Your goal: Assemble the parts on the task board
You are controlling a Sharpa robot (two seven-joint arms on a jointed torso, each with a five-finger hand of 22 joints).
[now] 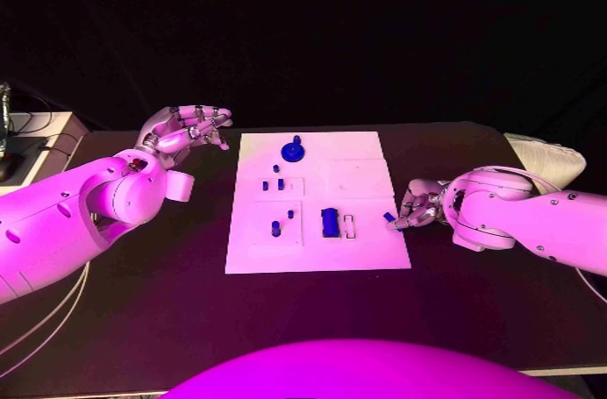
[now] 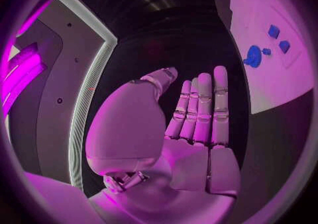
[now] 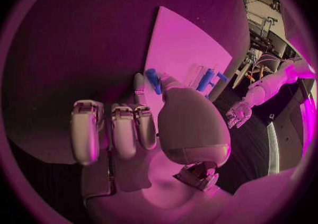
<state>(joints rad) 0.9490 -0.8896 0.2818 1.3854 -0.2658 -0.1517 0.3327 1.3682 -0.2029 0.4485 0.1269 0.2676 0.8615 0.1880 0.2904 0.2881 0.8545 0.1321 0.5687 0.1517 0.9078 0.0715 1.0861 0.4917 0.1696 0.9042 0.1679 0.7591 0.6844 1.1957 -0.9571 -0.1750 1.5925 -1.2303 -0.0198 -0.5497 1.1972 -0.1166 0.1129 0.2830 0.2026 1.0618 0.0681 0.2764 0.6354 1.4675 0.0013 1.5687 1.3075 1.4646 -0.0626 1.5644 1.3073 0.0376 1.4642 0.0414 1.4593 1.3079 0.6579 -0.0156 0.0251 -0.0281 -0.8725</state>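
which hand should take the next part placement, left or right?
Right, probably. The right robot hand sits at the task board's right edge with a small blue part at its fingertips. The left robot hand is open, holding nothing, off the board's far left corner.

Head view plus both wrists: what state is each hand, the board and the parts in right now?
left hand: open, raised off the board's far left corner
right hand: pinching a small blue part at the board's right edge
task board: flat on table
round part: on the board, untouched
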